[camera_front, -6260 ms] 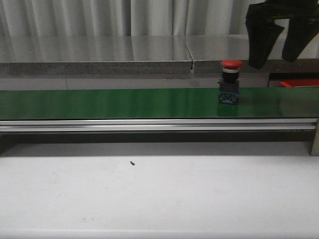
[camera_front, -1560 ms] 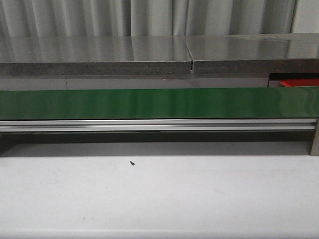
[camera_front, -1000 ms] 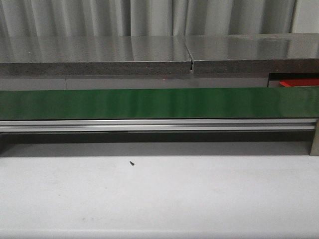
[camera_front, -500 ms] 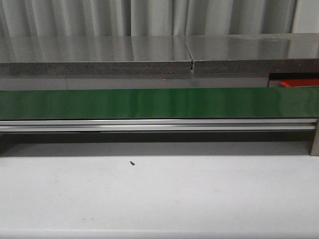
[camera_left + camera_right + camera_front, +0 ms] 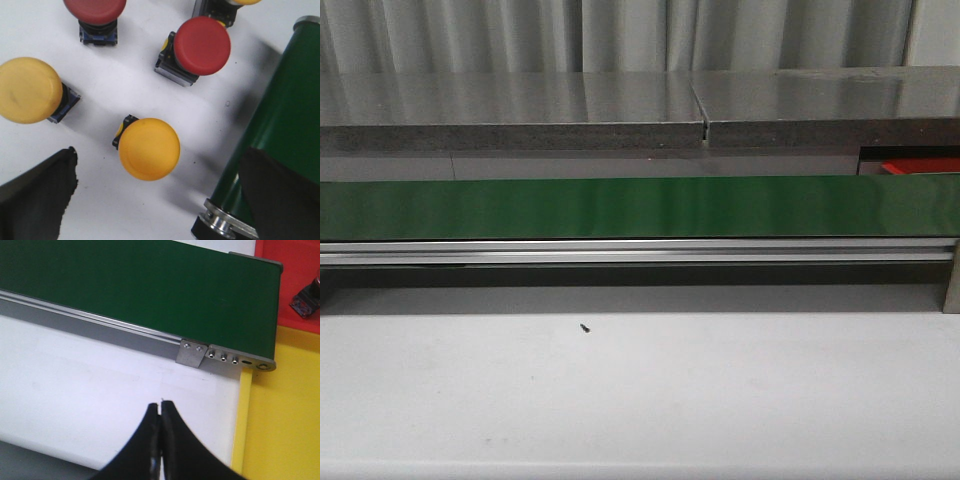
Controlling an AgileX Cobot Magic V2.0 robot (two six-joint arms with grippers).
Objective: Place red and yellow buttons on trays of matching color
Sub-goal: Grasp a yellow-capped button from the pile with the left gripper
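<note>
Front view: the green belt (image 5: 640, 206) is bare; a bit of the red tray (image 5: 920, 166) shows at the far right; no arm is in sight.

Left wrist view: the left gripper (image 5: 155, 195) is wide open over a yellow button (image 5: 149, 148) on the white table (image 5: 130, 90); the button looks small, hard and light, with a smooth round cap, so hold the blocky base under it; a red button (image 5: 201, 45) and another yellow button (image 5: 29, 90) sit near, and the belt roller is just beside.

Right wrist view: the right gripper (image 5: 160, 415) is pinched closed on nothing; the yellow tray (image 5: 285, 415) lies beside the red one, where something small, maybe a button (image 5: 307, 301), rests.
</note>
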